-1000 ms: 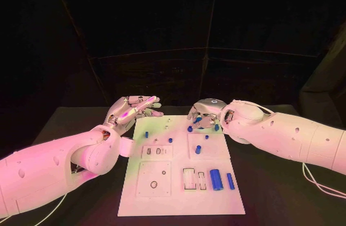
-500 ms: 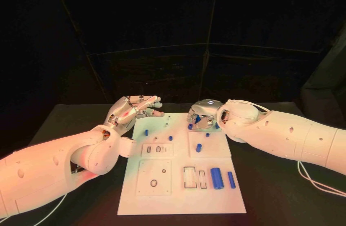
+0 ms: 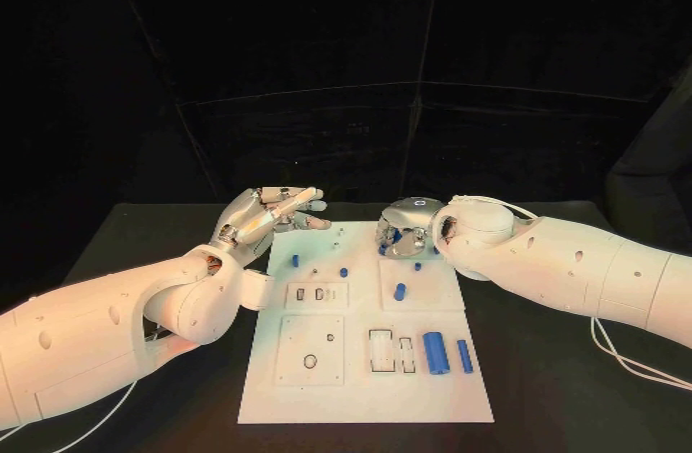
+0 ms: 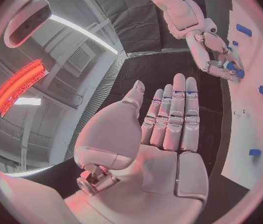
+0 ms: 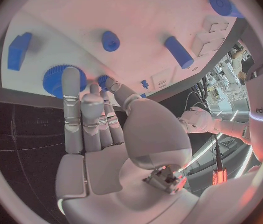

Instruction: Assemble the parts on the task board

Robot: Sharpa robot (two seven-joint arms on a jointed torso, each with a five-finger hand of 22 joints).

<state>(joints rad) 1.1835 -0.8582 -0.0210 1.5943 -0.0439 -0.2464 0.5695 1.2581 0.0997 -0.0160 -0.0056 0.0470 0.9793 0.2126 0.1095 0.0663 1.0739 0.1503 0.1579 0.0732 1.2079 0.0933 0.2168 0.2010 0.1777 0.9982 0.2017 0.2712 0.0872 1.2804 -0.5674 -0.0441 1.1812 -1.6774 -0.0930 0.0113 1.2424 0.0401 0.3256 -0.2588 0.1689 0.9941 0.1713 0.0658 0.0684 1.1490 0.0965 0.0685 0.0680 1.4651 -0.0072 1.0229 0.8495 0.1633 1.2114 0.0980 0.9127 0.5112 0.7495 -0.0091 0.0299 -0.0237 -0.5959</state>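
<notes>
**A:** Where was the board, and what was on it?

**B:** The flat white rectangular task board (image 3: 368, 323) lay in the middle of the black table (image 3: 562, 373), its long side running away from the robot. Small blue plastic parts sat on it: a thick blue cylinder (image 3: 434, 352) and a thinner blue bar (image 3: 464, 355) lay side by side near the right edge, beside empty rectangular slots. A short blue peg (image 3: 400, 292) lay mid-board, and two smaller blue pieces (image 3: 343, 271) sat towards the far left.

**A:** And the right hand?

**B:** The silver right hand (image 3: 404, 230) hung over the board's far right corner. In the right wrist view its fingers (image 5: 73, 109) were bent, their tips at a blue toothed wheel (image 5: 58, 80); whether they touched it, I could not tell. Nothing was gripped.

**A:** The left hand?

**B:** The silver left hand (image 3: 271, 217) hovered just off the board's far left corner, palm flat, fingers (image 4: 176, 114) extended and close together, holding nothing.

**A:** Any writing?

**B:** One word on the robot's body, in the right wrist view, seen upside down: "sharpa" (image 5: 260, 111).
</notes>
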